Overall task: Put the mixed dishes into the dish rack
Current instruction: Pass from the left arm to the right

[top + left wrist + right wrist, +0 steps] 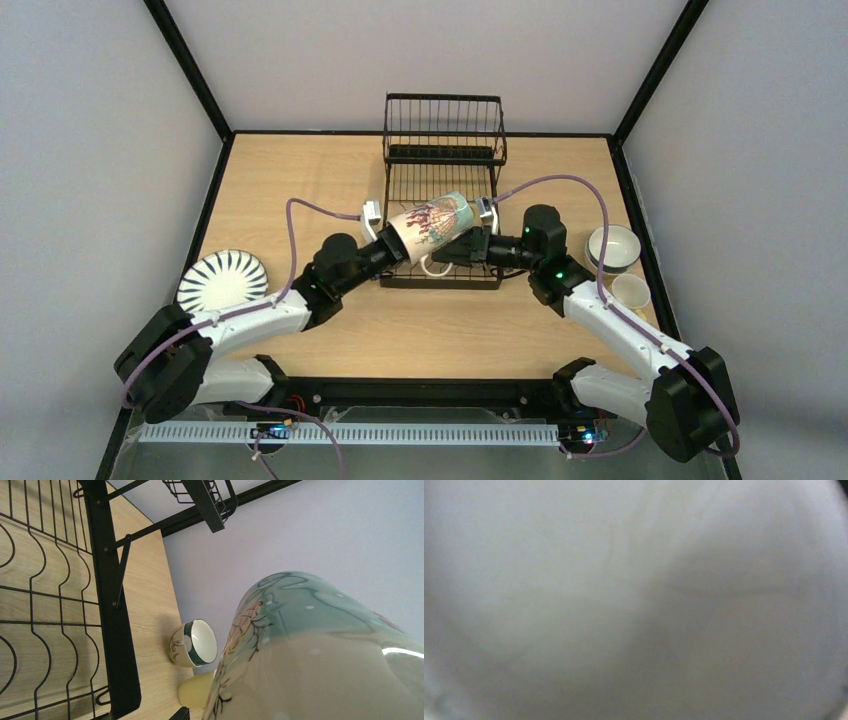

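Right gripper (477, 232) pinches the handle of the mug (430, 225). Left gripper (384, 240) sits at the cream end; it is spread. The mug hangs tilted over the near side of the dish rack (440, 155), mid-table. I'd clear the left fully, then lower slowly. Glossy glaze, floral print, white handle downward.

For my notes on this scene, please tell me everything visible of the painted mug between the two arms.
The mug looks glazed ceramic: cream body, pale teal band at one end, a dark-lined flower drawing, a white handle pointing downward. It lies tilted on its side above the lower level of the dish rack. The left pincer meets its cream end; the right pincer seems to grip it by the handle.
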Controlling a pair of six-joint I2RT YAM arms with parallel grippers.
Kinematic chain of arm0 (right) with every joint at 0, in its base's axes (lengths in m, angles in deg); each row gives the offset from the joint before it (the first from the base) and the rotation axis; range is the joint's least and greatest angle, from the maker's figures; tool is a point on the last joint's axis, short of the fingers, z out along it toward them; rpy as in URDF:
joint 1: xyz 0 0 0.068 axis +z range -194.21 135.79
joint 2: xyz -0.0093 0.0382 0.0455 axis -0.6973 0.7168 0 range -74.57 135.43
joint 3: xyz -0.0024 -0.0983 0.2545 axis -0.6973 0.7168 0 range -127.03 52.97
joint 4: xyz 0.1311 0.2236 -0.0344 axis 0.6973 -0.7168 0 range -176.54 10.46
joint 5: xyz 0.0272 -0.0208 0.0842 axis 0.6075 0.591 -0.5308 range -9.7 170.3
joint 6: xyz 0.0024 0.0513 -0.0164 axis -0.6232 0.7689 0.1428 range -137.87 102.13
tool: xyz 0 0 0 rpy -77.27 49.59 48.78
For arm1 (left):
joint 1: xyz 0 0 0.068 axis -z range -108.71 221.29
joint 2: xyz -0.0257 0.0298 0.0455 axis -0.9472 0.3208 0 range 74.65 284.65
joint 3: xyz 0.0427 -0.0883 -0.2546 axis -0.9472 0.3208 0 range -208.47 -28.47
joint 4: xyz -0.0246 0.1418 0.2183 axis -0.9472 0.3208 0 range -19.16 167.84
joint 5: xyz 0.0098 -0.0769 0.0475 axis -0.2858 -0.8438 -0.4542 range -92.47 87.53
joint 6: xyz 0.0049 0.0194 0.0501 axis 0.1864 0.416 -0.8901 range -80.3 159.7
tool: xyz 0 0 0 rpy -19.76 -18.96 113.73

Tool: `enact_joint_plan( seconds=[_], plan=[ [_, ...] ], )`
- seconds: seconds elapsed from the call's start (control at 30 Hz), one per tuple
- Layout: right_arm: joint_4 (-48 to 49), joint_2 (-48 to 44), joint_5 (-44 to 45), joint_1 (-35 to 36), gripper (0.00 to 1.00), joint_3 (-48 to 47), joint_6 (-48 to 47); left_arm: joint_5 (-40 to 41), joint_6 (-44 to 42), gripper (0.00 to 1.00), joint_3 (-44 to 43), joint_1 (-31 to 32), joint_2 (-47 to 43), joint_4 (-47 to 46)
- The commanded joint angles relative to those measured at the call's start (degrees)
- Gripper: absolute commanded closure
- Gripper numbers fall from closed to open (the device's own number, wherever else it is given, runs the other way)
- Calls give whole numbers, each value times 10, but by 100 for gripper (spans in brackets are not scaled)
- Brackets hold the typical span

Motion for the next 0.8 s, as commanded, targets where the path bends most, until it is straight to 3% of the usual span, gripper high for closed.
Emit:
enact_joint_plan(
  seconds=[0.0,0.77],
  plan=[
    [118,-14,8,2,100,-47,-26,-38,-33,42,26,10,-9,106],
    [90,12,24,-6,100,-81,-68,-10,-28,40,85,-45,-124,208]
  ],
)
